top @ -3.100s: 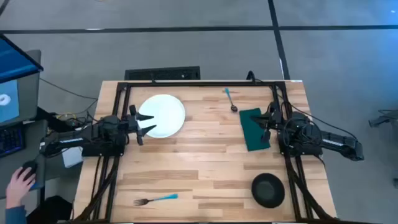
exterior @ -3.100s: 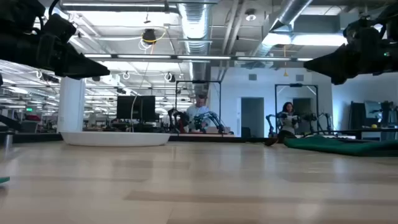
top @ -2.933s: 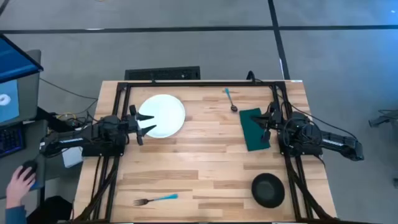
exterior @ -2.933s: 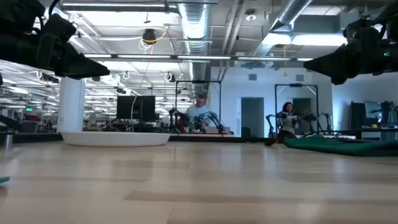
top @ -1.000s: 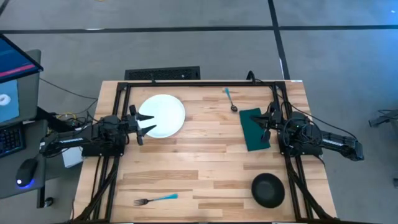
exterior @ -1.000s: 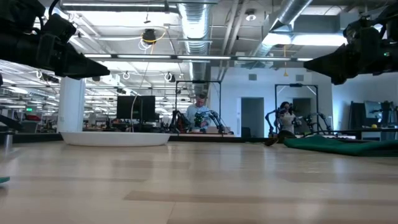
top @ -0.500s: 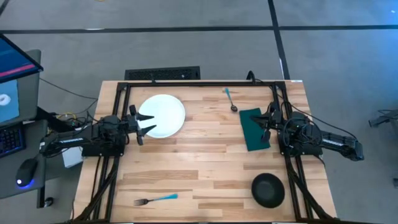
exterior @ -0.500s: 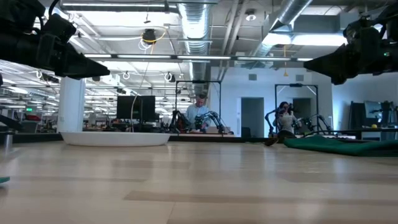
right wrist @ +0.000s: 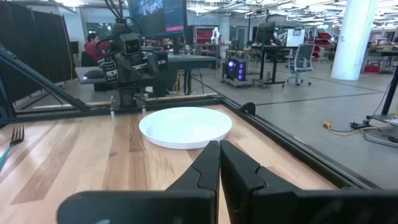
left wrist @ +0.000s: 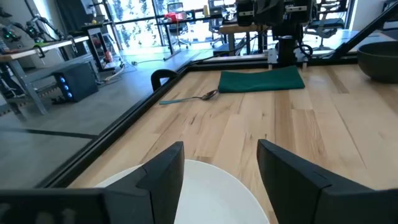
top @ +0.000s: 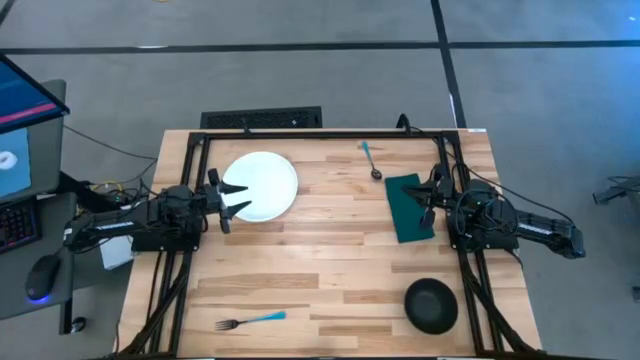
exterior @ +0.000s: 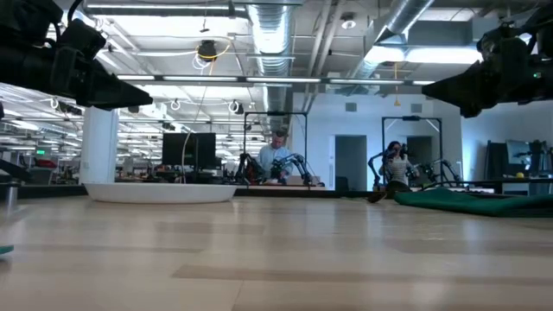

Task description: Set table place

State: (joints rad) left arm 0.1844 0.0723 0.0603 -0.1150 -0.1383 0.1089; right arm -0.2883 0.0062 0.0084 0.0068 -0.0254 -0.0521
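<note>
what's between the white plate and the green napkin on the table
Nothing: in the high view, only bare wooden planks of the table lie between the white plate and the green napkin. The spoon sits farther back, off that line.

Monitor (top: 22, 120): left of the table, screen lit blue.
Mouse (top: 40, 278): on a side desk.
Office chair (right wrist: 301, 61): in the room behind.

White plate (top: 261, 185) beside the left claw (top: 236, 199), napkin (top: 408, 208) beside the right claw (top: 425, 199).

White plate (top: 262, 185), dark green napkin (top: 408, 208), black bowl (top: 431, 305).
</note>
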